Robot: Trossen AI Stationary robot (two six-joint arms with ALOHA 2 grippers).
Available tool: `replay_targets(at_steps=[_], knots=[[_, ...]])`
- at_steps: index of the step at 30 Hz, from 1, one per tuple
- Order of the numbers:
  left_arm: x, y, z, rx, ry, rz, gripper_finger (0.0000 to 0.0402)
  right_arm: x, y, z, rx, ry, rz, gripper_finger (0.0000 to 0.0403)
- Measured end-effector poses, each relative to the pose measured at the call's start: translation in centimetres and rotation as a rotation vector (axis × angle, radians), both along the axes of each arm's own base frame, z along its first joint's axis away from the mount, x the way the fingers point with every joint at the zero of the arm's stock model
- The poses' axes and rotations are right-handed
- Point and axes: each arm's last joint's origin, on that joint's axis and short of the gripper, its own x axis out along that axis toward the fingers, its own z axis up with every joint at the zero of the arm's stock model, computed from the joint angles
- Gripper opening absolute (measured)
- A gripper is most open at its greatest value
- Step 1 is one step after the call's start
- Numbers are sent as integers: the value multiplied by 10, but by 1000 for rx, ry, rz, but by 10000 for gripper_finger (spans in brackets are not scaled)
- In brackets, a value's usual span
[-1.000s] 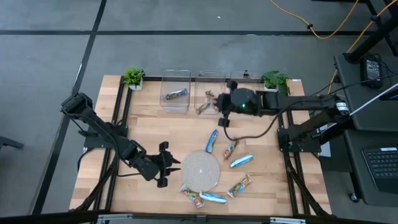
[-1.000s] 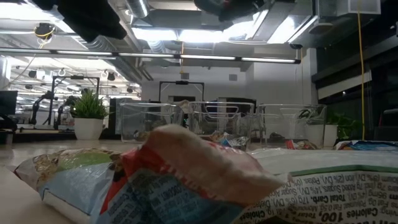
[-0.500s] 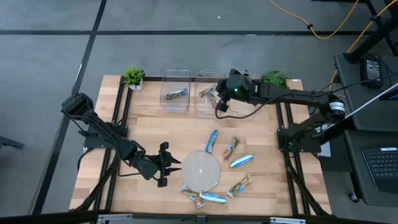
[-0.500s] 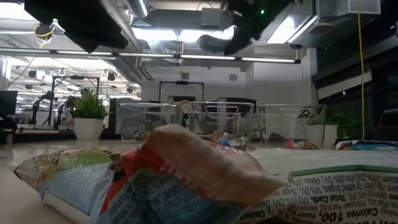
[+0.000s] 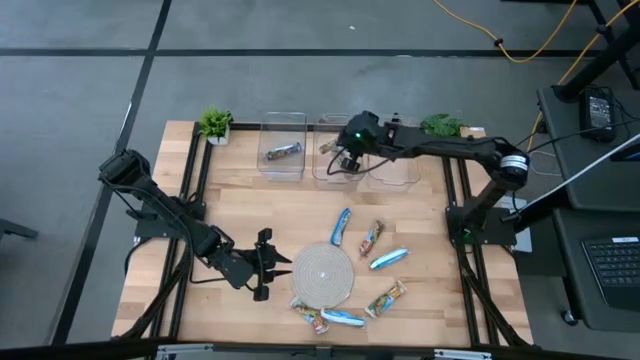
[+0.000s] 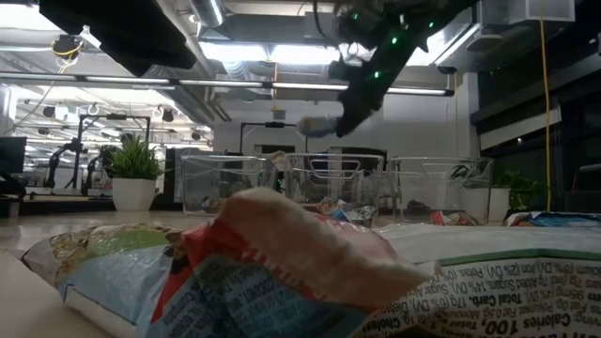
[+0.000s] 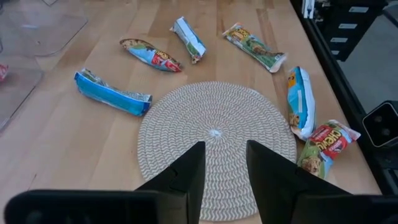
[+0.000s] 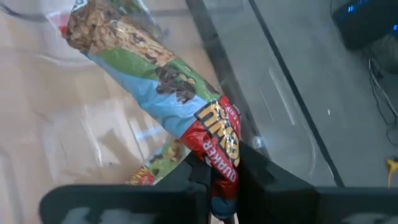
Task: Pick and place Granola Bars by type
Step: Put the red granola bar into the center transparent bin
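Note:
My right gripper (image 5: 345,158) hangs over the middle clear bin (image 5: 322,176) at the far edge, shut on a red, green and blue granola bar (image 8: 155,81). In the low view the same bar (image 6: 315,125) juts out of the gripper (image 6: 349,105), above the bins. My left gripper (image 7: 222,167) stands open with nothing between its fingers, at the near-left rim of the round woven mat (image 5: 322,272). Several granola bars lie around the mat, among them a blue one (image 5: 341,226), a red-green one (image 5: 371,238) and a blue one (image 5: 388,258). My right gripper pinches the bar's red end (image 8: 219,152) between its two fingers (image 8: 252,171). The fingers slant down from the table's right side. The rest of the bar sticks out ahead of the fingers, lifted clear above the middle bin.
Three clear bins stand in a row at the far edge; the left bin (image 5: 268,172) holds a grey-blue bar (image 5: 283,152). Another wrapper (image 8: 149,173) shows in the bin below the held bar. Small potted plants (image 5: 214,125) (image 5: 442,127) stand at the far corners.
My right gripper has swung toward the table's far left and come down, carrying the red-green bar, and now hangs lower over the middle bin. The bar stays pinched at its end.

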Motion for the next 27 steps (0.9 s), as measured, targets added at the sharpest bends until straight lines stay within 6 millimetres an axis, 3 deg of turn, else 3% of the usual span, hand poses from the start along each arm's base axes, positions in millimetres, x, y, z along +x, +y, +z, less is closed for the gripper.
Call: replay_targets(at_steps=[9,17,27], knots=[[0,0,0,4,1,-1,111,10,-14,-34,22,83,-2,27],[0,0,0,3,0,-1,108,12,-26,-49,36,101,-29,45],[0,0,0,2,0,0,107,14,-31,-66,101,115,-24,27]])
